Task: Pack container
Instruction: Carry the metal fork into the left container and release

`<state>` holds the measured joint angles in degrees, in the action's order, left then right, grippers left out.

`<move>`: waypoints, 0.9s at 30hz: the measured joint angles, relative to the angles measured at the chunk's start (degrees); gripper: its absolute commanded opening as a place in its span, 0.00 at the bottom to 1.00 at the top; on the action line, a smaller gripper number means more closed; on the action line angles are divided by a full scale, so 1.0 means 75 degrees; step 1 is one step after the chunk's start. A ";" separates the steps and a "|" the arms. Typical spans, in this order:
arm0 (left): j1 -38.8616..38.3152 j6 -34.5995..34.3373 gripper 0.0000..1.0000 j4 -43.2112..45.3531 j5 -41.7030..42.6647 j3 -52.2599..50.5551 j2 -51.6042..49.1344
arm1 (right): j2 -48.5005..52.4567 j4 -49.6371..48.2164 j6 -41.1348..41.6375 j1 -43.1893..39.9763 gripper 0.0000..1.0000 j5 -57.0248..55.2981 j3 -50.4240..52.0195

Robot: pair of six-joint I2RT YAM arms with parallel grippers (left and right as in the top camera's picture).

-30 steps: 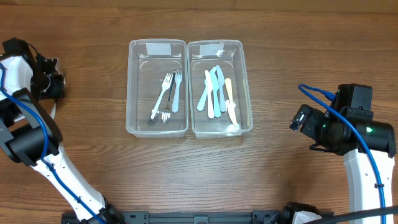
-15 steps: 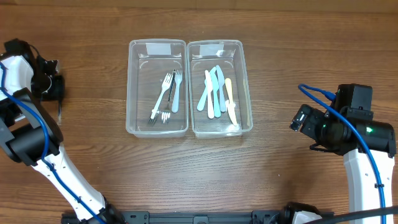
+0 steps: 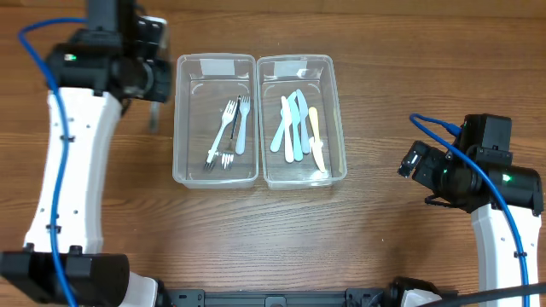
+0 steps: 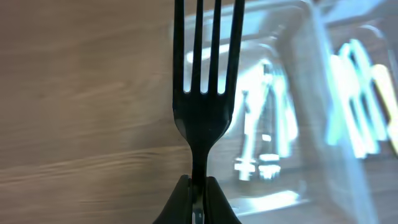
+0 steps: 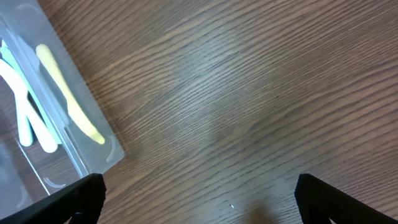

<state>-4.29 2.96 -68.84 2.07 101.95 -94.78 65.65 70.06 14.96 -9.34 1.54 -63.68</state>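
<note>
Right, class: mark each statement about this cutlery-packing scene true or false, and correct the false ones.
1. The left gripper grips a black fork by its handle. True.
2. The right gripper is shut on a knife. False: it is open and holds nothing.
3. The left container holds forks. True.
4. The yellow knife lies among the forks. False: it lies in the right container with the other knives.
5. The black fork already lies inside a container. False: it is held just outside the left container's left wall.
</note>
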 measured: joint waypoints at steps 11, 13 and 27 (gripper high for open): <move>-0.1737 -0.1262 0.12 0.1326 -0.0009 -0.1550 -0.2361 | 0.0000 0.0035 0.0003 0.0000 1.00 0.0137 0.0000; -0.1786 -0.1282 0.15 0.1376 0.0006 -0.1562 -0.2667 | 0.0000 0.0035 0.0000 0.0000 1.00 0.0140 0.0000; -0.1781 -0.1195 1.00 0.1617 -0.0475 -0.1580 -0.0667 | 0.0000 -0.1309 -0.0003 0.0032 1.00 0.0140 0.0015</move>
<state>-17.65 -6.00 -56.71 -1.50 90.11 -99.79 65.65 60.25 14.94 -9.10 2.59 -63.57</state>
